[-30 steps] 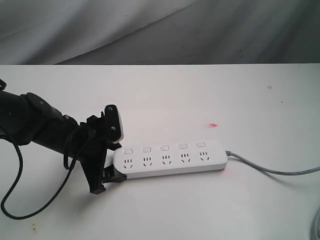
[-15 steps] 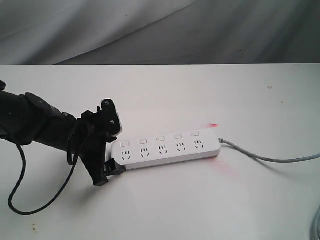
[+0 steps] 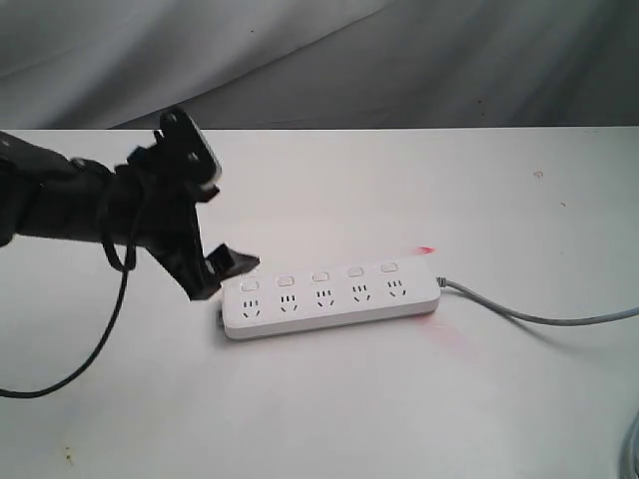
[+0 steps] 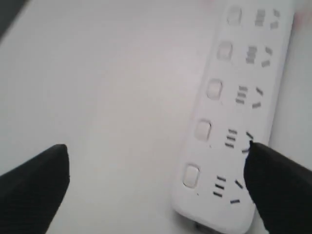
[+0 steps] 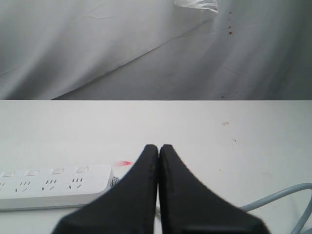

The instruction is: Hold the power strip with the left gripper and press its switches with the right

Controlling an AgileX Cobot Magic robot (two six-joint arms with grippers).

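The strip (image 3: 334,304) lies flat on the white surface (image 3: 399,409), its 5 switches (image 3: 319,276) facing up and its grey cord (image 3: 529,317) trailing right. The left claw (image 3: 222,275) hangs above the strip's left end, fingers wide apart, gripping nothing. The right claw (image 5: 158,152), fingers pressed together, points toward the cord end.

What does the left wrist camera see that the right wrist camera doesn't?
Only the left wrist view: the left gripper, wide open, and all five switches. Only the right wrist view: the right gripper, shut, the grey cord and the wrinkled grey backdrop. Both: the white power strip on the white table.
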